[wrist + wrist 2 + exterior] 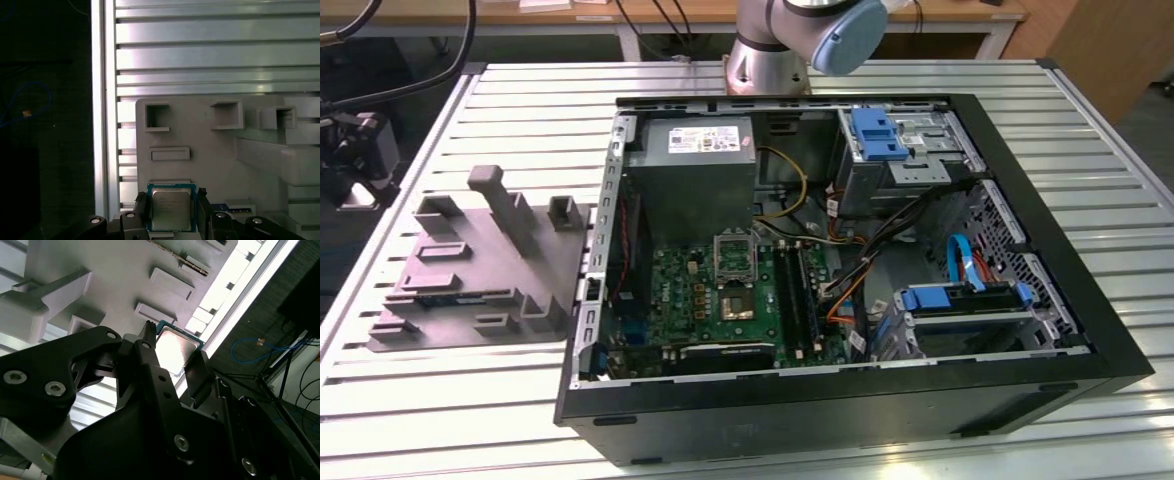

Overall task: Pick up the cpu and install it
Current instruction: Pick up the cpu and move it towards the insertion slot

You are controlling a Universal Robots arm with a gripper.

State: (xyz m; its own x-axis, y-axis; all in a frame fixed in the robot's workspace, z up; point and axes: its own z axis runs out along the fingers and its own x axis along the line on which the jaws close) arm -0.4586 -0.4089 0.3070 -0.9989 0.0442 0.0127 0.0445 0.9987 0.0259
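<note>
My tool (171,196) is closed onto the cpu (171,210): in both wrist views its 2 black fingers (141,210) press against 2 opposite edges of the chip, with no gap on either side. The cpu faces the cameras with its silvery metal lid and thin green rim. It sits over the grey moulded fixture (200,150), close to that plate's edge and to the bench's (200,45) side rail. It does not rest on the plate but hangs well above it. In the second wrist view the cpu (176,352) catches a bright glare between the fingers.

In the exterior view the same fixture (480,270) lies on the slatted bench (454,400) at the exterior view's left, just beside the open computer case (854,405). Inside the case the green motherboard (707,300) lies flat, with the cpu socket (736,302) near its middle, well apart from the fixture. My arm's base (767,60) stands at the top centre of that frame, behind the case.
</note>
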